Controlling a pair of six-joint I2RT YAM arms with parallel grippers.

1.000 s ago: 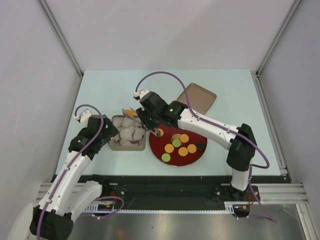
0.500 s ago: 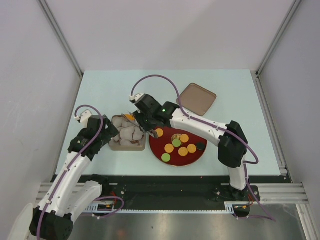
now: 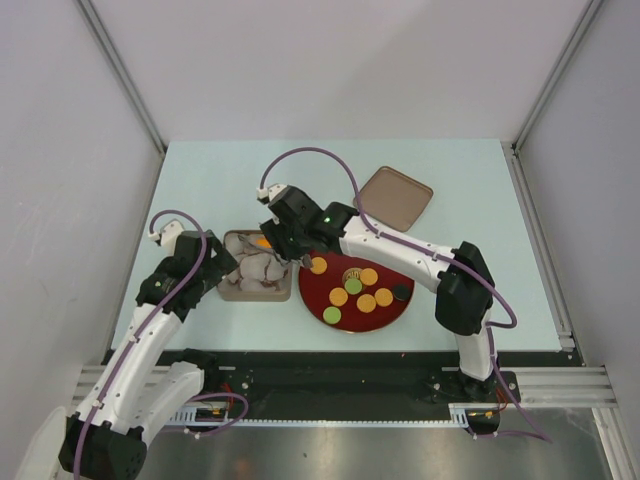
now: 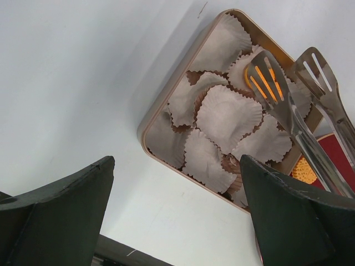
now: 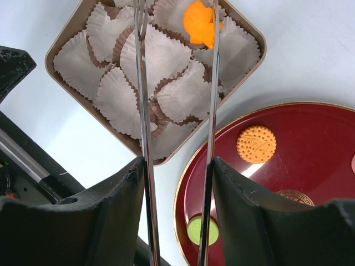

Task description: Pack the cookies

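Note:
Several cookies, mostly orange, two green and one black, lie on the dark-red plate. My right gripper is part open around metal tongs, whose arms reach over the tin of paper cups. The tong tips stand apart. An orange cookie lies in a far cup between them, loose from the tongs. It also shows in the top view as an orange cookie. My left gripper is open over bare table beside the tin's rim, holding nothing.
The tin's brown lid lies at the back right of the table. The plate's rim sits close to the tin's right side. Pale crumpled paper cups fill the tin. The left arm stands just left of the tin.
The right arm moved the tongs a little lower over the tin. The tongs have spread, and the orange cookie now rests in a cup. The left arm has not moved.

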